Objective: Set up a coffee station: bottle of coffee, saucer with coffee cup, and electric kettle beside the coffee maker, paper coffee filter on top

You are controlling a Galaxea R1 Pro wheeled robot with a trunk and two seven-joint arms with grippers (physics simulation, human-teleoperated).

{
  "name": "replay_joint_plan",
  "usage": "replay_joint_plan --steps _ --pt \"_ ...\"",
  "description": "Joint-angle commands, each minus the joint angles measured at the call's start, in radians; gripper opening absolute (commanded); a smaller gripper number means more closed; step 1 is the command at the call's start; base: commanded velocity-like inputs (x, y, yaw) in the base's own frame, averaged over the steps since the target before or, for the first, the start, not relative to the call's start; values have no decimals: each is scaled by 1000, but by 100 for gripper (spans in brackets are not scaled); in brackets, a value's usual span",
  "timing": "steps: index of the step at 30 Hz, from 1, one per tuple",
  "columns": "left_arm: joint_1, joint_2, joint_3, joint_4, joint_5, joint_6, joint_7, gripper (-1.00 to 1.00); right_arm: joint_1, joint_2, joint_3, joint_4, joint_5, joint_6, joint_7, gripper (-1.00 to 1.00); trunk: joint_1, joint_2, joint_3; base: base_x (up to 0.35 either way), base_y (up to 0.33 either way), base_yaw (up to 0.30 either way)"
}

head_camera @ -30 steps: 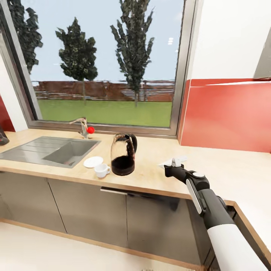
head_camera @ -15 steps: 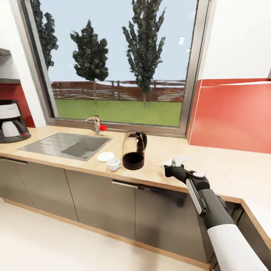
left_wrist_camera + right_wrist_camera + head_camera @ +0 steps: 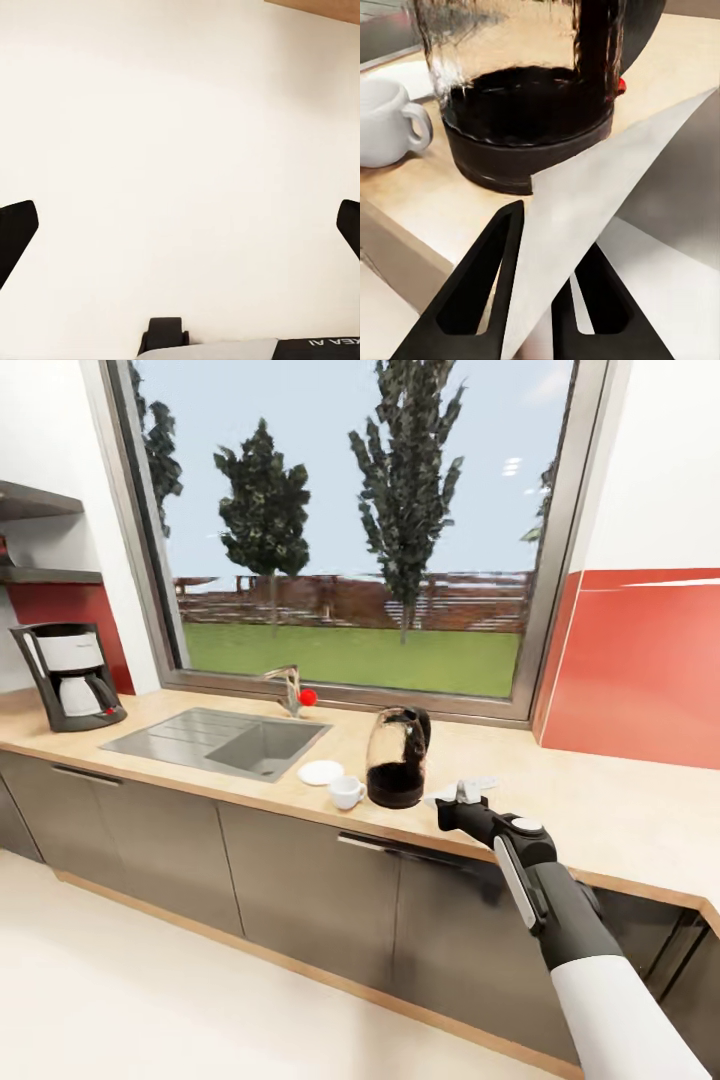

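Note:
My right gripper (image 3: 462, 794) is shut on the white paper coffee filter (image 3: 470, 786), held above the kitchen countertop (image 3: 590, 810) just right of the electric kettle (image 3: 398, 770). In the right wrist view the filter (image 3: 600, 187) sticks out between the fingers (image 3: 487, 270), close to the kettle (image 3: 532, 112) and the coffee cup (image 3: 382, 120). The cup (image 3: 347, 792) stands beside the saucer (image 3: 320, 772), not on it. The coffee maker (image 3: 70, 675) stands at the counter's far left under the kitchen shelf (image 3: 50, 575). The bottle of coffee is partly in view on the shelf at the left edge. My left gripper (image 3: 180, 225) is open over pale floor.
A steel sink (image 3: 220, 738) with a tap (image 3: 290, 688) lies between the coffee maker and the saucer. A large window (image 3: 350, 540) runs behind the counter, with a red wall panel (image 3: 640, 670) to its right. Dark cabinet fronts (image 3: 300, 880) stand below, and pale floor (image 3: 150, 1000) stretches in front.
The head camera has turned left and drawn back, so the counter things sit further right and the coffee maker and shelf have come into view. The right gripper still holds the filter.

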Motion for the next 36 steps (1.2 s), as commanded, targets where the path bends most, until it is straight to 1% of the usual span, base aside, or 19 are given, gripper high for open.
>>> replay_joint_plan --steps 1,4,10,16,20,21,23,26,29,30,32,36 --pt "0 -1 2 -1 -6 -2 0 100 0 -1 1 -1 -3 6 1 -100 0 -1 -1 0 308 88" --pt "0 -1 2 -1 -6 -2 0 100 0 0 2 -1 -3 6 0 -100 0 -1 -1 0 174 208" --pt "0 -1 2 -1 -6 -2 0 100 0 0 2 -1 -3 6 -1 -100 0 -1 -1 -17 42 260" --pt "0 -1 2 0 -6 -2 0 100 0 0 2 -1 -3 6 0 -100 0 -1 -1 -210 138 256" --pt "0 -1 2 -1 -6 -2 0 100 0 2 3 -2 -3 6 2 -100 0 -1 -1 -181 128 106" --pt "0 -1 2 -1 -6 -2 0 100 1 7 15 -3 -3 6 3 -100 0 -1 -1 -55 40 29" --pt "0 -1 2 -1 -6 -2 0 100 2 11 58 -21 -3 7 4 -100 0 -1 -1 -29 21 15" --pt "0 -1 2 -1 -6 -2 0 100 3 12 81 -32 -4 7 4 -100 0 -1 -1 -14 10 7" --pt "0 -1 2 -1 -6 -2 0 100 4 13 92 -46 -4 8 6 -100 0 -1 -1 -5 4 3" --pt "0 -1 2 -1 -6 -2 0 100 7 14 96 -70 -5 8 6 -100 0 -1 -1 -2 2 1" --pt "0 -1 2 -1 -6 -2 0 100 33 18 128 -141 -5 12 7 -100 0 -1 -1 -1 1 0" --pt "0 -1 3 -1 -6 -2 1 100 51 20 175 -183 -5 14 7 -100 0 -1 -1 0 0 0"
